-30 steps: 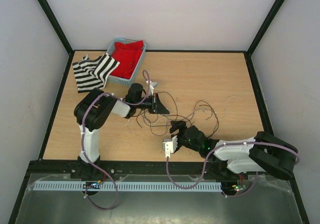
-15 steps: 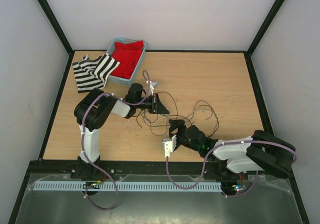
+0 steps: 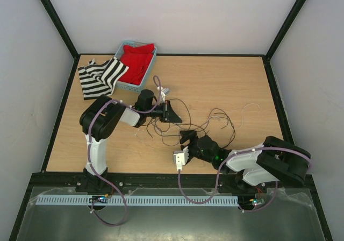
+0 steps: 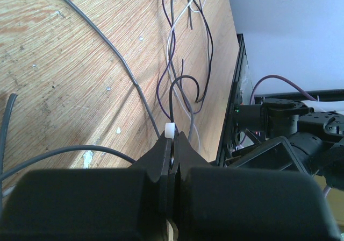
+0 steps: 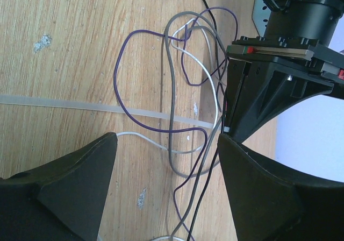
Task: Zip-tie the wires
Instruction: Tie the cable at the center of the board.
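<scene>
Wires (image 3: 215,121) lie in loose loops on the counter (image 3: 226,79), between my two tools. My left tool (image 4: 171,140) is pressed together, pinching one end of the zip tie (image 5: 64,105). The strip lies flat on the counter and crosses the loops. My right tool (image 5: 167,144) is spread, with strip and loops visible between its fingers.

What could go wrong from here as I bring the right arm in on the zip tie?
1. The left fingers pinch the zip tie only at its very tip, so a tug may pull it free.
2. The wires cross the strip in loose, spread loops. The open right fingers could close on a strand instead of the tie, or leave some loops outside.
</scene>
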{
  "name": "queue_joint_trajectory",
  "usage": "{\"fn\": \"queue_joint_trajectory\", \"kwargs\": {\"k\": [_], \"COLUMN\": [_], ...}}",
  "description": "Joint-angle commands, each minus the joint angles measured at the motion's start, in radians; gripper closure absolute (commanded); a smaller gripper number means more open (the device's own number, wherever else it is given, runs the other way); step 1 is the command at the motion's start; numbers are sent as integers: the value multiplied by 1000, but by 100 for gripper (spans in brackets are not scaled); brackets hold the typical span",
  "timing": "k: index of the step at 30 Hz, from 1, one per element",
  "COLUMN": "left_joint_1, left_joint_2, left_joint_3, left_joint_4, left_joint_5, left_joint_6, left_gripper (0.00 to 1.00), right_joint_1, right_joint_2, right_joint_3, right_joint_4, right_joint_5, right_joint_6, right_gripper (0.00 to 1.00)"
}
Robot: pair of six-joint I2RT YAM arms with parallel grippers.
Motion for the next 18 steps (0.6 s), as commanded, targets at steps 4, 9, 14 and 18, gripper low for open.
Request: {"fn": "queue_joint_trajectory", "kwargs": {"k": [4,9,14,18], "left_joint_1": [5,5,4,4], "left_joint_2": [1,-2,-2,2], "left_joint_3": [15,13,15,19], "left_joint_4": [17,16,16,9], "left_joint_5": [15,16,21,22], "left_joint_6": [-1,0,-7,-7], "left_gripper": [100,100,100,100], "right_joint_1": [9,9,9,10], "right_joint_2": [18,3,-55,-112], "right_joint_3": [4,4,-1,-5], "right_joint_4": [57,58,27,-11], "right_joint_5": [-30,-12,2,-3], "right_joint_6": [11,9,0,1], "right_gripper": [14,13,12,12]}}
